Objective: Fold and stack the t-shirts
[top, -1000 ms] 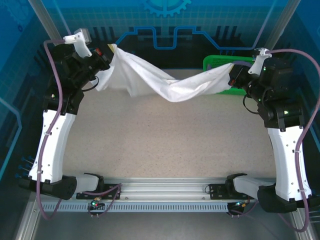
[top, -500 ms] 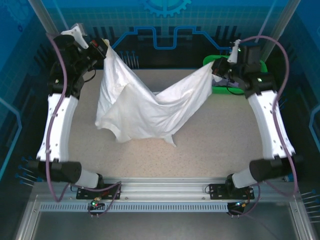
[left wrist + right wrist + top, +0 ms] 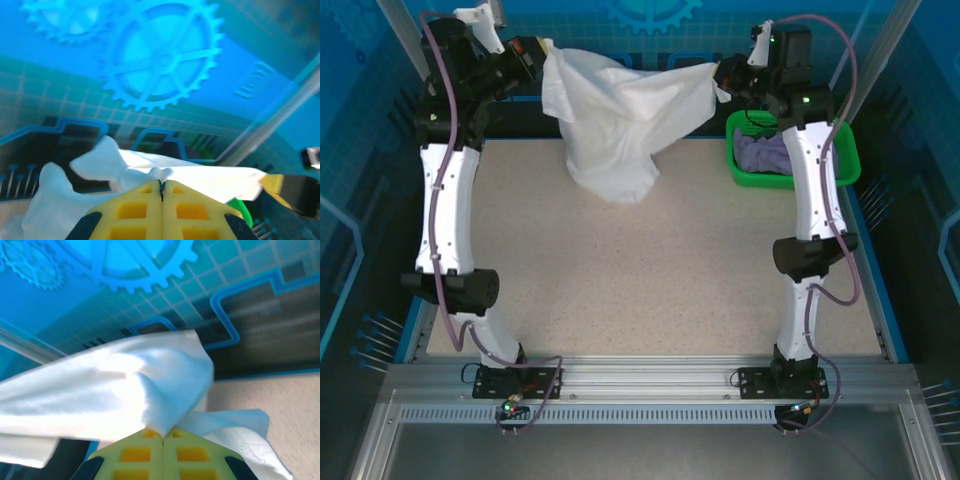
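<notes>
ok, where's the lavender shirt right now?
Top view: the lavender t-shirt lies bunched in the green basket at the table's far right, near the right gripper, which holds the white t-shirt.

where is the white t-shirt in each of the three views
top external: white t-shirt hangs at top centre, strung between left pincer and right pincer.
left wrist: white t-shirt crosses the lower half, pinched at bottom centre.
right wrist: white t-shirt spans the middle, pinched at bottom centre.
shared landmark: gear print on the blue back wall.
</notes>
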Robot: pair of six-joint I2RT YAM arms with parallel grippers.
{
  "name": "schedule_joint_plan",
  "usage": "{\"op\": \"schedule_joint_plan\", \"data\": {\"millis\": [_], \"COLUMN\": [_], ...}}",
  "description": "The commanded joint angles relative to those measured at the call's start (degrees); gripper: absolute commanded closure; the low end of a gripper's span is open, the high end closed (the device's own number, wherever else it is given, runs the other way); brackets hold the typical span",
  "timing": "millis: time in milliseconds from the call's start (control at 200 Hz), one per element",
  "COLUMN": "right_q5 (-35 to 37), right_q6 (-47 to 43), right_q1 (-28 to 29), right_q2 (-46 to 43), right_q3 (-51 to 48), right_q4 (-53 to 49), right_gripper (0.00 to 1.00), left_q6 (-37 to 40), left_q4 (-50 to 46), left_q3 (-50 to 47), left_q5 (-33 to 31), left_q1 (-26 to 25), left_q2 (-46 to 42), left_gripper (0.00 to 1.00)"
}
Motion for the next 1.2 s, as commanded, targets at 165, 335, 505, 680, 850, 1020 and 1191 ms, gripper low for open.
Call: {"op": "schedule_joint_plan", "data": {"millis": [165, 335, 505, 680, 850, 1020, 1191], "right_q5": [2.1, 4.7, 5.6, 15.7, 21.8, 27.0, 26.0], "right_q6": [0.9, 3.6, 1.6, -1.1, -2.8, -4.4, -2.7], "right_q1": [-4.8, -8.4, -5.2, 8.0, 18.3, 26.4, 30.8], "right_q2": [-31.8, -48.9, -52.6, -44.0, -24.4, -4.1, 11.6], "right_q3": [-52.2, -76.9, -82.5, -79.6, -66.9, -47.6, -28.3], "right_q4": [11.2, 16.4, 14.5, 11.2, 5.8, 1.6, -2.9], "right_gripper": [0.41, 0.26, 0.25, 0.25, 0.32, 0.33, 0.35], "left_q6": [0.0, -2.7, -4.4, -12.2, -19.0, -19.4, -19.5], "left_q4": [14.3, 8.7, -0.3, -1.4, -0.6, -0.4, -0.7], "left_q3": [-50.8, -72.8, -73.7, -72.6, -74.8, -78.5, -79.9], "left_q5": [1.6, -6.7, -23.0, -21.8, -15.6, -18.7, -23.6], "left_q1": [-9.4, -9.7, -7.6, -3.9, -4.9, -10.5, -12.4], "left_q2": [-33.7, -50.1, -53.5, -43.3, -32.1, -26.5, -20.5], "left_gripper": [0.77, 0.38, 0.22, 0.25, 0.38, 0.39, 0.33]}}
